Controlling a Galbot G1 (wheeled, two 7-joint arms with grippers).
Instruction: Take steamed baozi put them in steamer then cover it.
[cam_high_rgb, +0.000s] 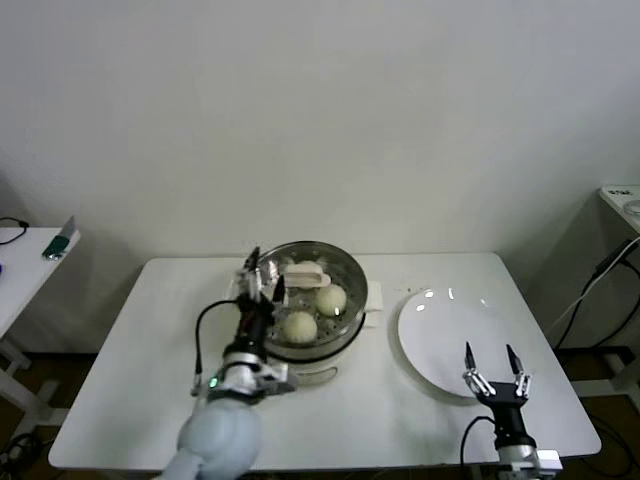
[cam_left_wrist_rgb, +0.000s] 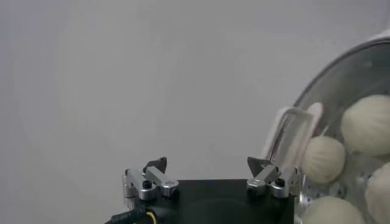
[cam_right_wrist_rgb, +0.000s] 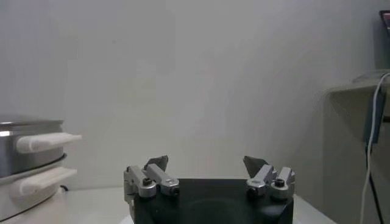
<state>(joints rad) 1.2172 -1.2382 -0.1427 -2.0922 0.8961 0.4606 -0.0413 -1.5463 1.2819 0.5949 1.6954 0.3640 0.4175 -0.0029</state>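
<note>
Table (cam_high_rgb: 150, 380) in white carries the steamer (cam_high_rgb: 345, 268) near its middle, the glass cover (cam_high_rgb: 305, 272) sitting on it with its cream bar handle (cam_left_wrist_rgb: 291, 135) on top, and a flat white plate (cam_high_rgb: 440, 340) just beside the pot. The left gripper (cam_high_rgb: 262, 275) reaches forward from its raised arm, fingers spread wide and holding nothing, at the pot's rim on its left side; the handle lies just beyond one fingertip (cam_left_wrist_rgb: 259, 164). The steamed baozi (cam_high_rgb: 300, 326) rest inside the pot under the glass, past those fingers. The right gripper (cam_high_rgb: 492, 364) hovers level at the plate's near edge, fingers splayed and empty, well apart from the steamer.
</note>
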